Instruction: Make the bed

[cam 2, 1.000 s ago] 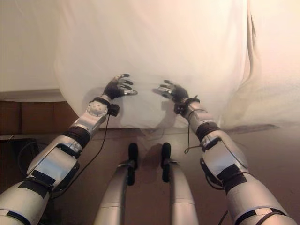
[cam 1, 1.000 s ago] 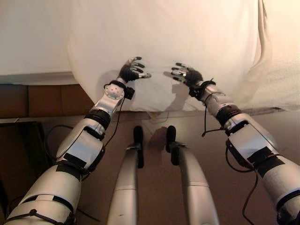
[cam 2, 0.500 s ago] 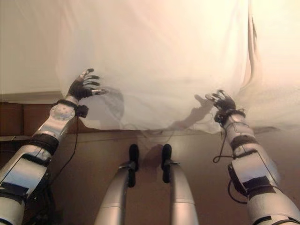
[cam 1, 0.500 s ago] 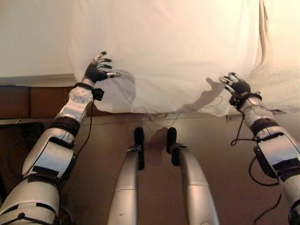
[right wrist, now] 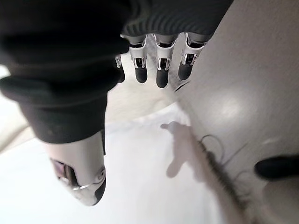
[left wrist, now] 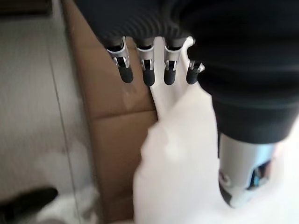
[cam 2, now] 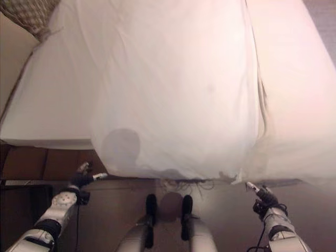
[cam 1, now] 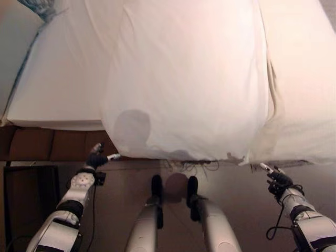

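A white duvet (cam 1: pixel 189 79) lies over the bed, and its near edge hangs down over the bed's side. To its left the white mattress sheet (cam 1: pixel 58 89) lies bare. More white bedding (cam 1: pixel 299 94) lies to its right, past a fold. My left hand (cam 1: pixel 96 159) is low at the left, just below the duvet's left corner, open and holding nothing; its fingers (left wrist: pixel 145 70) point at the brown base. My right hand (cam 1: pixel 277 178) is low at the right, below the duvet's right corner, also open and holding nothing, fingers (right wrist: pixel 161 70) relaxed.
A patterned pillow (cam 2: pixel 31 13) lies at the bed's far left corner. The brown bed base (cam 1: pixel 37 144) runs under the mattress on the left. A dark box (cam 1: pixel 26 199) stands on the floor at the lower left. Grey floor (cam 1: pixel 236 184) lies before the bed.
The hands met on the duvet's hanging edge, swept apart to its corners, then drew back off it past the bed edge. The camera has pulled back, taking in more of the bed.
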{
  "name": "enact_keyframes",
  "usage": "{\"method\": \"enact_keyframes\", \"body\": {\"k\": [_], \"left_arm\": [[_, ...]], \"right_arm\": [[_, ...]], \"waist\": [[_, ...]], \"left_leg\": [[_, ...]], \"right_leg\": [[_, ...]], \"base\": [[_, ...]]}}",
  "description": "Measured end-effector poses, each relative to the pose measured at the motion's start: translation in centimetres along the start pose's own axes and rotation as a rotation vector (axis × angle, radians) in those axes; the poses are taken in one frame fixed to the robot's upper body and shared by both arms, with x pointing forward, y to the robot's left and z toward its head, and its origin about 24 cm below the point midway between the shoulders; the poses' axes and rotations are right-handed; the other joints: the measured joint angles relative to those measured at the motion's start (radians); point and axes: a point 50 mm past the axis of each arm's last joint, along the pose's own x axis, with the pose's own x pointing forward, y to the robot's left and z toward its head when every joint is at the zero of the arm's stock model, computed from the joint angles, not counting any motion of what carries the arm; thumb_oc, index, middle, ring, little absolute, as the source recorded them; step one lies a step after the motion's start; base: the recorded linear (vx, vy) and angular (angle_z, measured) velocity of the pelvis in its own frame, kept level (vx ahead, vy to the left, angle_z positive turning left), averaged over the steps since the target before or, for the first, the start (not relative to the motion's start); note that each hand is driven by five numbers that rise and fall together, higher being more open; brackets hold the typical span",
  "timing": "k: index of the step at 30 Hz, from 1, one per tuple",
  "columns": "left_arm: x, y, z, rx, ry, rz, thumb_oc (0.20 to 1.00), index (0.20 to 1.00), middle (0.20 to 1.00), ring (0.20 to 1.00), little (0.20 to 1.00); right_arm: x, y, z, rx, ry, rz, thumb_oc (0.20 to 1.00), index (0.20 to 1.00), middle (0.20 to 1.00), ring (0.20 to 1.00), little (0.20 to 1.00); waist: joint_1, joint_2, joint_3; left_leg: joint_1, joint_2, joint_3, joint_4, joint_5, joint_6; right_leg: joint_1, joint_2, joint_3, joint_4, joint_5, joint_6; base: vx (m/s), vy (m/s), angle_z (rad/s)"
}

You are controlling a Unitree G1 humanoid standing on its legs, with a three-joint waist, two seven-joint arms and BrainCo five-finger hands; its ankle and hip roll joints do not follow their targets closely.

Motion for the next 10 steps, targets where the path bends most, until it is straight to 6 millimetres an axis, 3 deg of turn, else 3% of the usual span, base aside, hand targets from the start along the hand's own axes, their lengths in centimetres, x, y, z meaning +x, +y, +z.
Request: {"method": "enact_keyframes", "body": {"k": [1,6,10], "left_arm": [[-0.7,-1.1,-1.9,-0.010,0.051,-0.042,1.000,1.000,1.000,1.000,1.000],[-3.2,-5.0,-6.9,-0.042,0.201,-0.160,1.000,1.000,1.000,1.000,1.000],[-4.3,-7.2,-8.9,-0.053,0.298,-0.218,1.000,1.000,1.000,1.000,1.000]], "right_arm": [[-0.4,-0.4,-2.0,-0.015,0.051,-0.007,1.000,1.000,1.000,1.000,1.000],[-2.4,0.2,-8.7,-0.144,0.208,0.021,1.000,1.000,1.000,1.000,1.000],[-3.7,1.4,-12.0,-0.219,0.298,0.075,1.000,1.000,1.000,1.000,1.000]], "waist": [[-0.001,0.001,-0.075],[-0.004,0.001,-0.207],[-0.005,0.004,-0.231]], "left_leg": [[0.003,0.001,0.001,-0.017,0.000,0.000],[0.125,-0.001,0.006,-0.105,0.003,0.002],[0.148,-0.004,0.005,-0.106,0.003,0.002]], "right_leg": [[0.010,0.004,0.000,-0.034,0.007,0.004],[0.167,0.017,0.007,-0.204,0.056,0.020],[0.202,0.018,0.009,-0.228,0.070,0.017]], "base": [[0.08,0.032,0.02],[0.05,0.040,-0.03],[0.06,0.047,0.00]]}}
